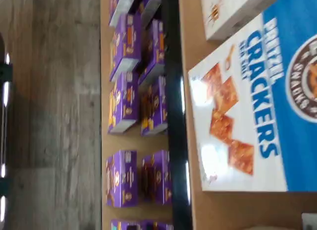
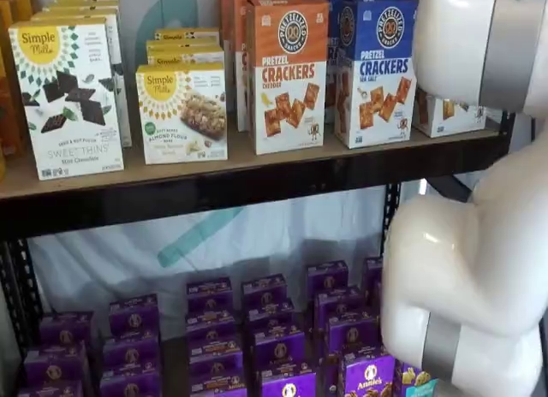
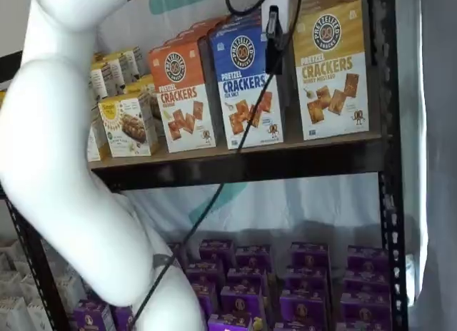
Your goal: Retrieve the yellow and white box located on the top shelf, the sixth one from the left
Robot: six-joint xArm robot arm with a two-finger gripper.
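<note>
White arm [image 3: 64,167] fills the foreground in both shelf views. Top shelf [image 3: 243,163]: yellow and white box [image 3: 332,67] upright at right end, just beside blue Pretzel Crackers box [image 3: 246,85]. Gripper [image 3: 275,31] btwn them, side-on; jaw state: can't tell.

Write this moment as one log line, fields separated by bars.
target: yellow box upright on top shelf | gripper: before the boxes, between blue box and yellow box | fingers: state unclear | grasp: not yet
</note>
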